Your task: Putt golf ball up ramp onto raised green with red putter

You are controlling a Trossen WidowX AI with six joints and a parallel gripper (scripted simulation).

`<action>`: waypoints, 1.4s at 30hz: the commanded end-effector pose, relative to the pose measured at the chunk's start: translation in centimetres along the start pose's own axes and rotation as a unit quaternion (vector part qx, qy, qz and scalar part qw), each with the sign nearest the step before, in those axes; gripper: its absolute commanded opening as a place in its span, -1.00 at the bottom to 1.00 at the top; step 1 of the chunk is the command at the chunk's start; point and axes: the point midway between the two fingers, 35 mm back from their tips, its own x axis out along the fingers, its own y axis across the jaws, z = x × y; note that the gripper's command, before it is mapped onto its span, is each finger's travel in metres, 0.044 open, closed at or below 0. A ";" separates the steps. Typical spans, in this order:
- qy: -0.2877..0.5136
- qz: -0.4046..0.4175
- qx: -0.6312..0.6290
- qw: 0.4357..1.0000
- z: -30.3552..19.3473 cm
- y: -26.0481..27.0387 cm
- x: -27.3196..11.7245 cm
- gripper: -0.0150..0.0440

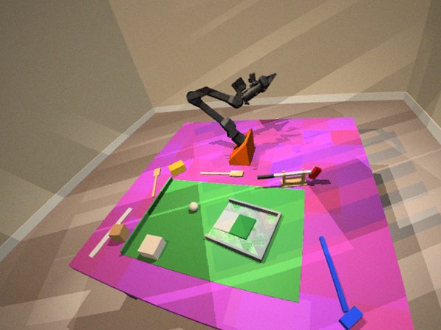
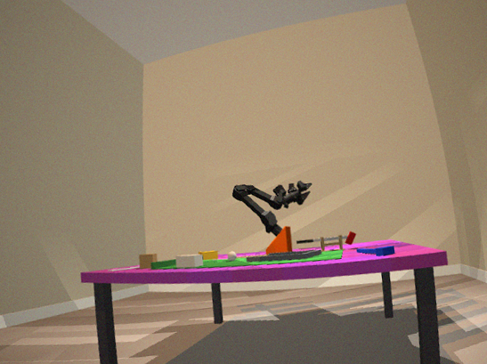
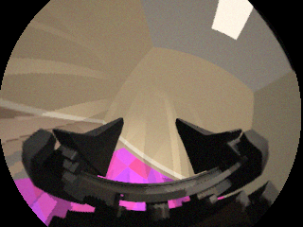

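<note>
The red putter, with a red head, a white shaft and a black grip, rests level on a small wooden stand. The golf ball sits on the green mat, left of the ramp. The pale ramp leads up to the raised green, inside a grey-walled frame. My gripper is open and empty, high above the table and well above the putter.
A white block stands on the mat's near left. A wooden block, a white strip, a yellow block and two wooden paddles lie around the mat. A blue club lies at the right.
</note>
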 end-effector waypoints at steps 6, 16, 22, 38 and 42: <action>0.110 -0.080 -0.031 0.990 -4.2 -6.5 1.9 1.00; 0.367 -0.185 -0.045 0.911 -14.7 -20.1 -1.4 1.00; 0.513 -0.190 -0.017 0.837 -20.7 -25.8 -7.1 1.00; 0.753 0.038 0.222 0.618 -31.5 -27.7 -30.4 1.00; 0.753 0.053 0.236 0.612 -31.7 -27.0 -30.9 1.00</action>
